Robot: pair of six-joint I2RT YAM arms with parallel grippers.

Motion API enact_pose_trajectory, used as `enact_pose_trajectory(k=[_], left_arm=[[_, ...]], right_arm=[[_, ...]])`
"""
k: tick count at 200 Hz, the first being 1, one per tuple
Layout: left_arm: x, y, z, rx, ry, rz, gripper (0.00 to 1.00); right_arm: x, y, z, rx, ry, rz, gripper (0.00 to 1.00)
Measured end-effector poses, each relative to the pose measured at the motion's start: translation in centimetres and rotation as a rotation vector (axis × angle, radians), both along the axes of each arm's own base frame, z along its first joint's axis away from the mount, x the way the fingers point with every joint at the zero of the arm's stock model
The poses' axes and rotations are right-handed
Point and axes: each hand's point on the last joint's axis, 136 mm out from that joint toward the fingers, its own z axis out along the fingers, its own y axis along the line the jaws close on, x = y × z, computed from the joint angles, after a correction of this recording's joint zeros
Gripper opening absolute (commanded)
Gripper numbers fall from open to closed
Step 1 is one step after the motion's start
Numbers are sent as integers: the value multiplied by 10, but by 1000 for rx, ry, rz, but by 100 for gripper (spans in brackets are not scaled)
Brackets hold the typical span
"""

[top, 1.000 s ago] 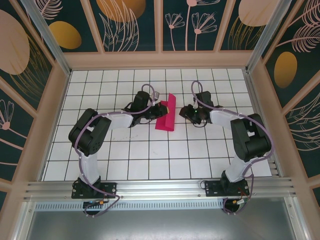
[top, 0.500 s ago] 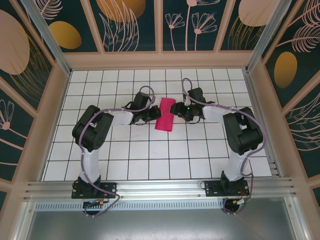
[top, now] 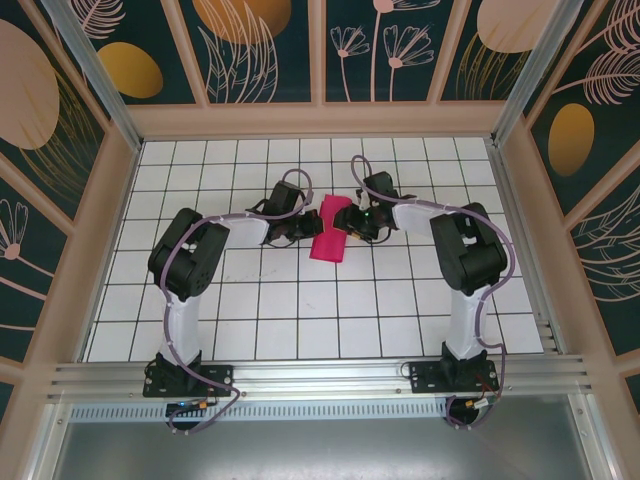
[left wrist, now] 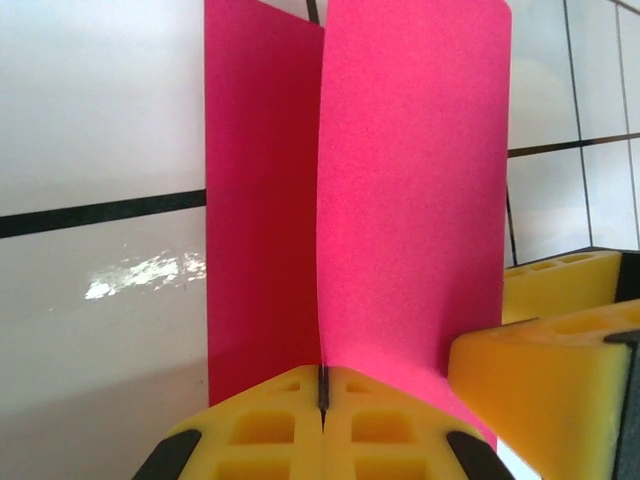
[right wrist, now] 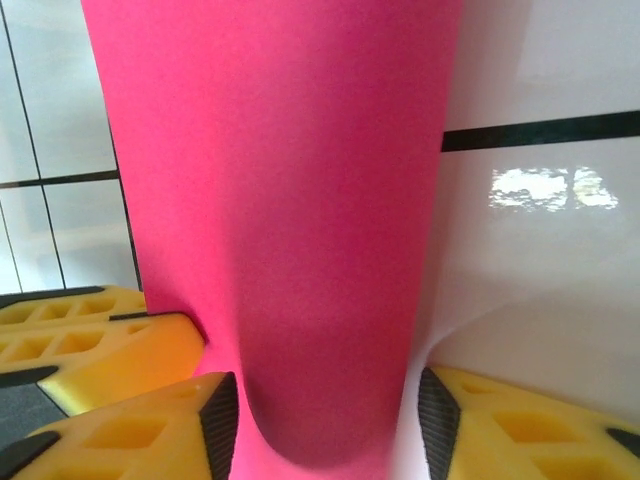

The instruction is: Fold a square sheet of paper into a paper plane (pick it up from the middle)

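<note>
Pink sheet (left wrist: 410, 200) tight inside left gripper (left wrist: 322, 395), seemingly within right gripper (right wrist: 325, 400) too

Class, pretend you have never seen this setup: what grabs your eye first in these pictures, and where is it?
The magenta-pink sheet of paper, bent double at the middle of the white gridded table, stands out most. The left gripper is shut on its left side, while the right gripper straddles its rounded right side, yellow fingers apart. Dark teal wall panels with leaf and flower patterns ring the table.
</note>
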Motion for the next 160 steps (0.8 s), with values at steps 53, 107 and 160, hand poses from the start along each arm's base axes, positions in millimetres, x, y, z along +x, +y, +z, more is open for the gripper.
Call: enact_pose_trajectory(k=[53, 107, 160], left_arm=[[3, 10, -5, 33, 12, 30, 16], [19, 26, 26, 31, -52, 93, 26], [22, 35, 35, 18, -86, 119, 27]], right_arm=[[2, -3, -7, -56, 45, -15, 42], [2, -4, -12, -135, 79, -25, 41], [2, -4, -12, -151, 79, -22, 39]])
